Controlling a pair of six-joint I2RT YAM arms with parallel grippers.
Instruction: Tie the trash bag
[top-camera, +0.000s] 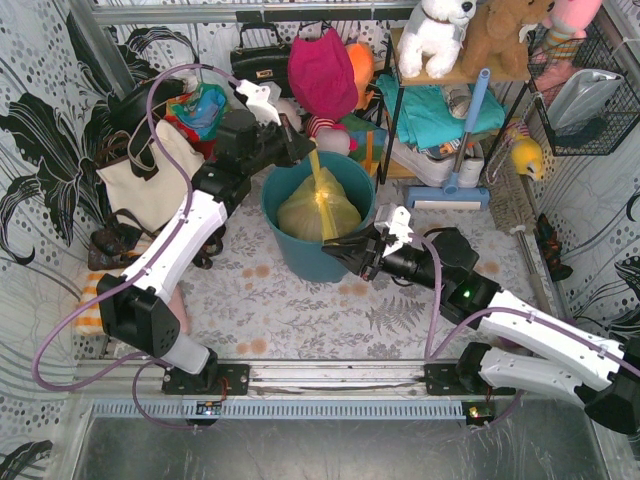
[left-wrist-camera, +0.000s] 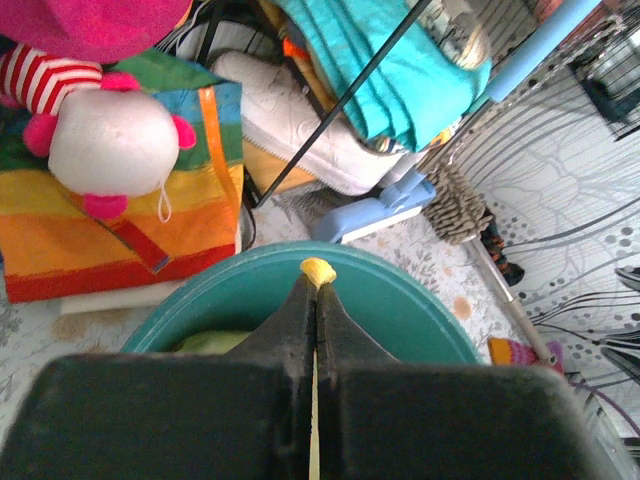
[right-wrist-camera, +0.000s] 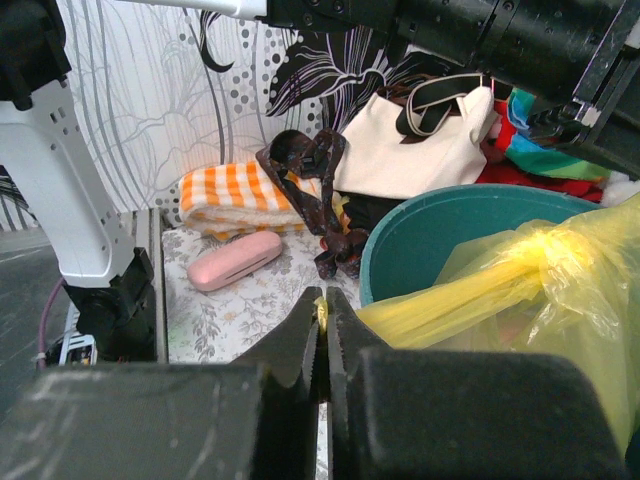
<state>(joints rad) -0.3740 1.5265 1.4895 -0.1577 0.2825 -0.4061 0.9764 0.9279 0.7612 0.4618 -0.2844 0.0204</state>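
Observation:
The yellow trash bag (top-camera: 318, 210) sits inside the teal bin (top-camera: 300, 258). Its two handle flaps are pulled taut in opposite directions from a bunched middle (top-camera: 322, 196). My left gripper (top-camera: 303, 147) is shut on the far flap above the bin's back rim; a yellow tip (left-wrist-camera: 318, 271) pokes out past its fingers. My right gripper (top-camera: 342, 250) is shut on the near flap at the bin's front right rim; the stretched yellow plastic (right-wrist-camera: 470, 295) runs from its closed fingers to the bag. In the left wrist view the bag's body (left-wrist-camera: 210, 342) shows only as a pale sliver.
A cream tote bag (top-camera: 148, 178) with black straps stands left of the bin. A pink case (right-wrist-camera: 235, 260) and an orange checked cloth (right-wrist-camera: 240, 195) lie on the floral table. Stuffed toys, a rainbow bag (left-wrist-camera: 120, 215) and a metal shelf (top-camera: 440, 100) crowd the back.

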